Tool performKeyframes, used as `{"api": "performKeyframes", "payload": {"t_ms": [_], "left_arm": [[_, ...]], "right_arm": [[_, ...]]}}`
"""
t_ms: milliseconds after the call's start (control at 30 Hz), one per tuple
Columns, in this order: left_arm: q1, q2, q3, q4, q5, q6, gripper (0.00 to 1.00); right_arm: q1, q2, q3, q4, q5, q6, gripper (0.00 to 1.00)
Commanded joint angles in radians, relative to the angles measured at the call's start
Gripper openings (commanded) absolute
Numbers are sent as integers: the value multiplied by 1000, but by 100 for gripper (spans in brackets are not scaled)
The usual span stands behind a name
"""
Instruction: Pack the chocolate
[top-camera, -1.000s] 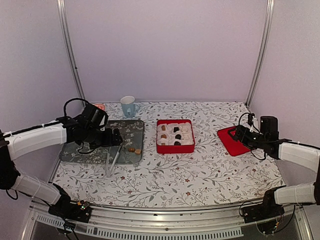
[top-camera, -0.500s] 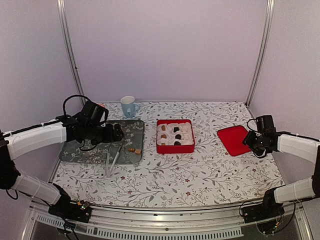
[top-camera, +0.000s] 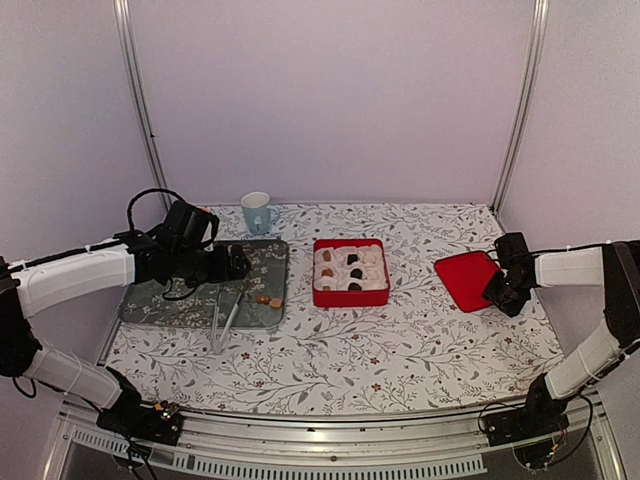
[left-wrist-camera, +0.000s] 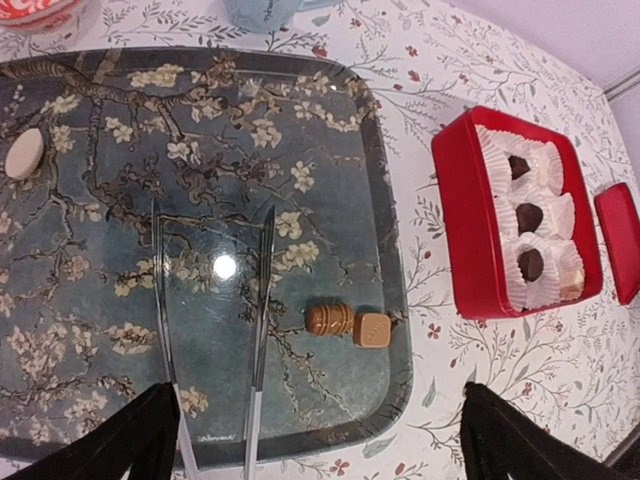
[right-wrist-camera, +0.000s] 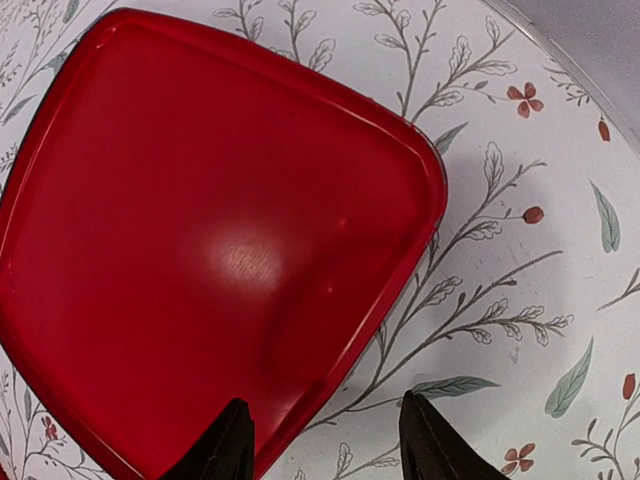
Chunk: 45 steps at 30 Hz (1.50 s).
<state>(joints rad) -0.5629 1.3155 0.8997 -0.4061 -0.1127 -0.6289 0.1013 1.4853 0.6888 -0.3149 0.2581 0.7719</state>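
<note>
Two tan chocolates (left-wrist-camera: 330, 318) (left-wrist-camera: 372, 329) lie near the right edge of a dark floral tray (left-wrist-camera: 120, 200), and they also show in the top view (top-camera: 268, 300). A whitish piece (left-wrist-camera: 24, 153) lies at the tray's left. The red box (top-camera: 350, 290) holds several chocolates in white paper cups (left-wrist-camera: 530, 215). My left gripper (left-wrist-camera: 310, 455) is open and empty above the tray's near edge, near the two tan pieces. My right gripper (right-wrist-camera: 325, 450) is half open and closing, its fingers astride the near right edge of the red lid (right-wrist-camera: 200, 250), which lies flat on the table.
Metal tongs (left-wrist-camera: 262, 330) lie on the tray and stick out over its near edge (top-camera: 225, 325). A light blue cup (top-camera: 256, 212) and a red-and-white dish (left-wrist-camera: 30, 8) stand behind the tray. The floral tablecloth (top-camera: 400, 340) covers the table.
My right gripper has come down to the lid's right edge and the forearm has swung round. My left gripper has shifted slightly right over the tray.
</note>
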Motion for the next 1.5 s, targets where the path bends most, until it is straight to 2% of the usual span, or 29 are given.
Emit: {"api": "performKeyframes", "payload": {"t_ms": [0,333,433,500,733,967,1133,1267,1333,1467], "left_arm": [[-7,3,-22,34,1,10,99],[-7,8,-4,26,-26,15,99],[-7,5,5,18,-30,17,99],[-7,4,7,19,-26,16,99],[-11,7,22,40,1,38,99],[-43,-4,50,94,32,83,99],[-103,-54,39,195,25,171,99],[-173,-113,-25,366,33,290,99],[-222,-145,-58,451,35,382,99],[-360,-209,-134,564,-20,661,99]], "right_arm": [[-7,54,33,-11,56,10,48],[-24,126,37,-18,6,51,24],[-61,114,33,-21,-48,55,7],[-78,81,30,-21,-74,56,0],[-89,-105,40,-9,-78,10,0],[-89,-284,22,127,-239,-158,0],[-89,-376,-2,243,-493,-282,0],[-85,-398,13,263,-764,-359,0],[-78,-386,47,209,-858,-404,0],[-39,-386,73,124,-1019,-471,0]]}}
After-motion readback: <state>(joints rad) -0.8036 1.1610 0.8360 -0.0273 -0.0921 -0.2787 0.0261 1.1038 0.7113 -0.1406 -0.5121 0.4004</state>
